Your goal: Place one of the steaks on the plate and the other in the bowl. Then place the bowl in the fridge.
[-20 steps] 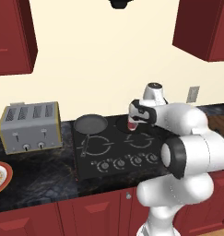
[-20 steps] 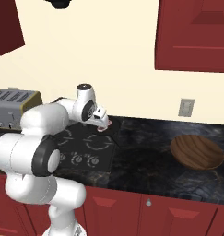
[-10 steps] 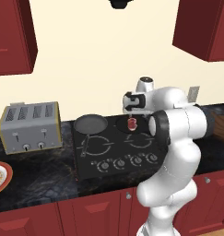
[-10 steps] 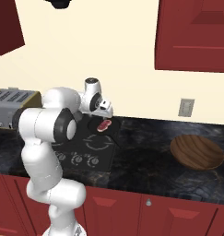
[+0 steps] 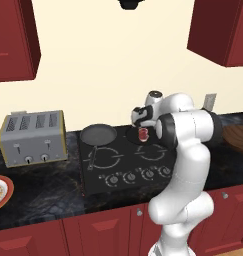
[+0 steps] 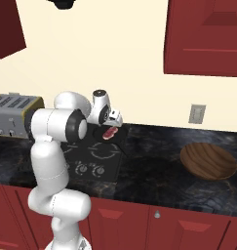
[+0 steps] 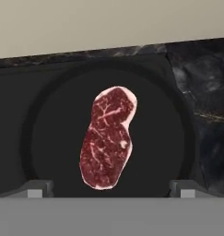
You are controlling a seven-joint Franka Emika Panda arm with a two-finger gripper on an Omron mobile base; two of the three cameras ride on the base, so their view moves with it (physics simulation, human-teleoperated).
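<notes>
The dark marbled desk [image 5: 53,192] runs across the scene under red cabinets [image 6: 205,36], with red cupboard doors [image 5: 103,232] below it. The white arm [image 5: 185,150] rises from the near side and bends back toward the far wall. A black stove [image 5: 125,162] sits in the desk, with a row of knobs [image 5: 130,176] along its near edge. To the left of the stove stands a grey toaster [image 5: 33,137] with four slots.

Well to the right of the stove, on the desk, rests the brown wooden bowl [image 6: 208,161], with nothing in it. At the far left, on the near part of the desk, the plate [image 5: 4,192] with its orange-red rim shows partly at the picture's edge.

On the far left burner lies a black frying pan [image 5: 98,134], its handle pointing toward the near side. On the far right of the stove lies a dark round disc [image 7: 44,143], and one steak [image 7: 106,138] lies flat on it, red with white marbling.

The end effector [image 7: 111,186] hangs just above that steak, fingers [image 7: 37,188] wide apart on either side and not touching the meat.
</notes>
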